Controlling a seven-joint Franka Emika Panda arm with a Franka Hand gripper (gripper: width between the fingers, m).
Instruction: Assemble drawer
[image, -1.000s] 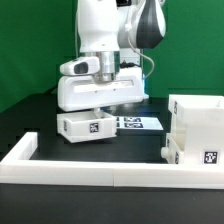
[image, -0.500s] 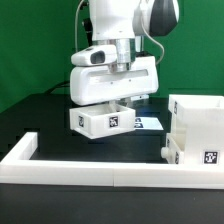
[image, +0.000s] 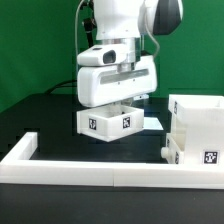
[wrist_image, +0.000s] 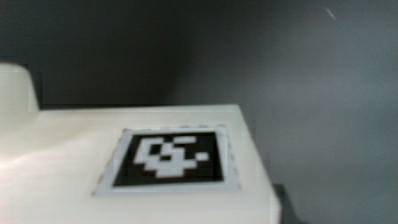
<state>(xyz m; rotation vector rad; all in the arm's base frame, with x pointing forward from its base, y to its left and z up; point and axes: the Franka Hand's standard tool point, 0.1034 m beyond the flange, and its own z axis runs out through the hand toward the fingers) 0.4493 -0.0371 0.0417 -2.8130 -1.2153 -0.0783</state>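
My gripper (image: 113, 106) is shut on a small white open-top tray (image: 112, 123) and holds it above the black table; its fingertips are hidden inside the tray. The tray shows two marker tags on its sides. In the wrist view the tray's white wall (wrist_image: 71, 150) fills the lower left of the frame, with one tag (wrist_image: 169, 158) on it. The tall white housing (image: 197, 115) stands at the exterior view's right, apart from the held tray. A second tray part with a tag (image: 203, 155) sits low against the housing; I cannot tell whether it is inside.
The long low white border wall (image: 100, 171) runs along the front and turns back at the exterior view's left (image: 22, 150). The marker board (image: 155, 121) lies behind the held tray, mostly hidden. A green backdrop stands behind the table.
The gripper has lifted the tray off the table and carried it toward the exterior view's right, turning it so two tagged sides face the camera.
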